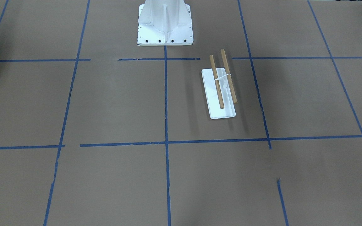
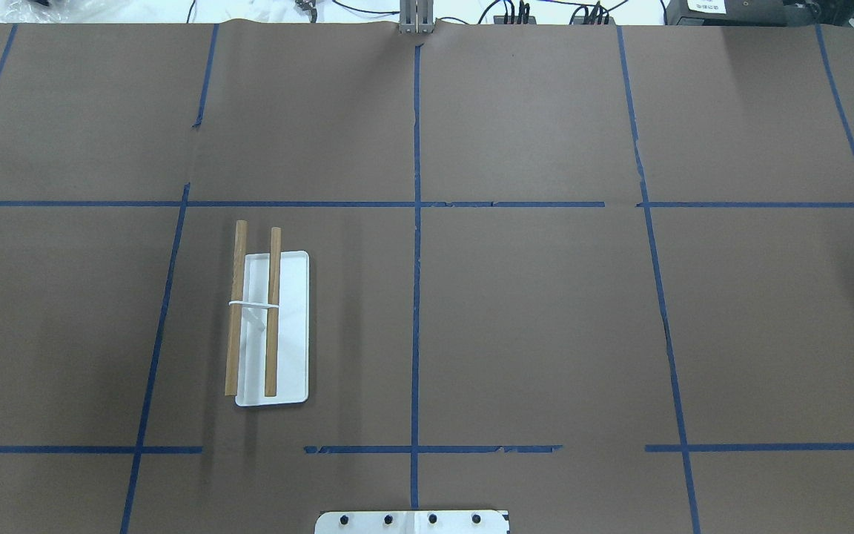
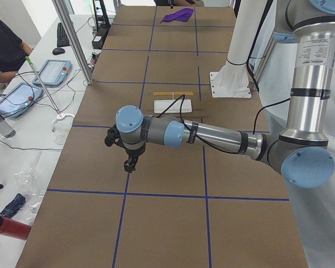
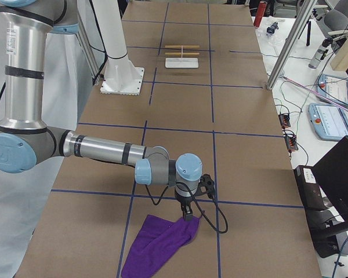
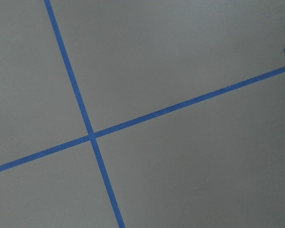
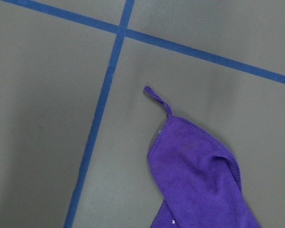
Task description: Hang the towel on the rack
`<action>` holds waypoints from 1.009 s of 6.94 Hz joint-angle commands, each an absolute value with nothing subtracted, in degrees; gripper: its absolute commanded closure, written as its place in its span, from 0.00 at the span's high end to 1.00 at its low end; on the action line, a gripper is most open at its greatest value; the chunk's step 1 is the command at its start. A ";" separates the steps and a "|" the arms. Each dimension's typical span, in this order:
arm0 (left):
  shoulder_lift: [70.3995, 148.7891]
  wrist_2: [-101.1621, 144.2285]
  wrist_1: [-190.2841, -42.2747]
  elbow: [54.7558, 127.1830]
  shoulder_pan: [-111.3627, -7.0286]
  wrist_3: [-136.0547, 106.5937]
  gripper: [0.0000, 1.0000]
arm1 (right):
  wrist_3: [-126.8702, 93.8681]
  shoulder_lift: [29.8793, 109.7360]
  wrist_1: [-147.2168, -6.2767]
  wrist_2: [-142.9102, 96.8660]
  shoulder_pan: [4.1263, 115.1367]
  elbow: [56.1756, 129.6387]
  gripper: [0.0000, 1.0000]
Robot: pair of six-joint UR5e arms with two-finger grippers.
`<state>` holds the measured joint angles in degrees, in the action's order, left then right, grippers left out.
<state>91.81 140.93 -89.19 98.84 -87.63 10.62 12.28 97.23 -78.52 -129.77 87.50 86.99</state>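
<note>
The rack (image 2: 293, 334) stands on the brown table on my left side, a white tray base with two wooden rods; it also shows in the front view (image 1: 223, 113) and small in both side views (image 3: 173, 106) (image 4: 181, 62). The purple towel (image 4: 162, 243) lies crumpled on the table at the far right end; its corner with a small loop shows in the right wrist view (image 6: 204, 180). My right gripper (image 4: 187, 217) points down just over the towel's upper corner. My left gripper (image 3: 130, 166) hangs over bare table at the left end. I cannot tell whether either gripper is open or shut.
The white bolted pedestal (image 1: 165, 25) stands at the middle of the robot's edge. Blue tape lines divide the table into squares. A side bench with tablets and a seated person (image 3: 5, 44) runs along the operators' side. A black screen sits on the bench near the right end.
</note>
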 commanded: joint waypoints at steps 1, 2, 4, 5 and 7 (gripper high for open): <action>91.76 141.15 -89.38 98.79 -87.63 10.81 1.00 | 10.56 96.77 -70.51 -129.99 84.14 81.40 1.00; 91.76 141.15 -89.38 98.79 -87.63 10.90 1.00 | 9.50 96.68 -70.49 -130.16 82.02 80.86 1.00; 91.76 141.24 -89.30 98.61 -87.63 10.81 1.00 | 10.02 93.10 -70.23 -129.64 79.63 74.22 0.92; 91.76 141.24 -89.30 98.70 -87.63 10.81 1.00 | 10.19 92.12 -70.22 -129.46 79.45 73.05 0.88; 91.76 141.24 -89.30 98.61 -87.63 10.90 1.00 | 10.28 92.11 -69.79 -129.03 79.37 71.11 0.84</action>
